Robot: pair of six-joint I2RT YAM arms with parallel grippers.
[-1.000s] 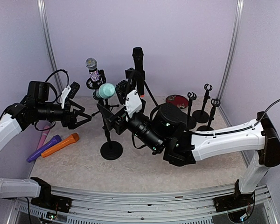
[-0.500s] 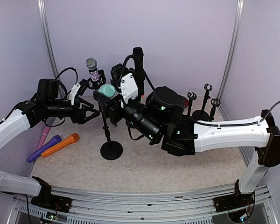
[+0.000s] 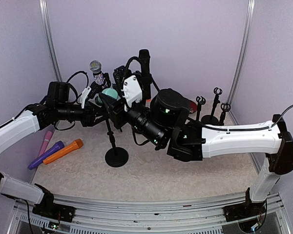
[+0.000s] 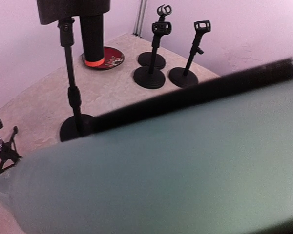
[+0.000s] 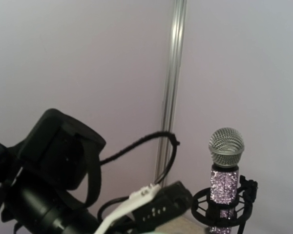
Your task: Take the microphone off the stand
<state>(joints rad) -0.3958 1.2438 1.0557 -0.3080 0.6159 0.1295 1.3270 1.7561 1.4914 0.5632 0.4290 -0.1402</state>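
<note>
Task microphone: the teal microphone with the round head (image 3: 109, 93) sits at the top of the black pole stand with a round base (image 3: 116, 156), left of the table's middle. I don't see it lifted clear of the stand.
Left gripper: my left gripper (image 3: 100, 115) comes in from 9 o'clock and is right at the microphone's body, just under the head. From above I cannot tell whether its fingers are spread or pinching.
Left wrist view: blurred teal fills the lower half, very close to the lens, with a dark bar across its upper edge. I can't pick out the fingers there.
Right gripper: my right gripper (image 3: 111, 104) reaches in from 3 o'clock to the same spot, and its dark body covers the top of the stand. I cannot tell how its fingers stand either.
Right wrist view: it shows the left arm's black wrist and cable, and none of its own fingertips.
Behind: a glittery purple microphone with a silver mesh head (image 3: 96, 68) stands at 11 o'clock of the teal head. A tall black microphone (image 3: 144, 61) stands at 1 o'clock.
On the table: a purple microphone (image 3: 46, 155), an orange microphone (image 3: 63, 151) and a pink microphone (image 3: 44, 144) lie at 9 o'clock of the stand's base on the beige speckled table (image 3: 151, 180).
Far right: three small black clip stands (image 3: 211, 120) stand at 2 o'clock of the base, with a red round dish (image 4: 112, 58) near them.
</note>
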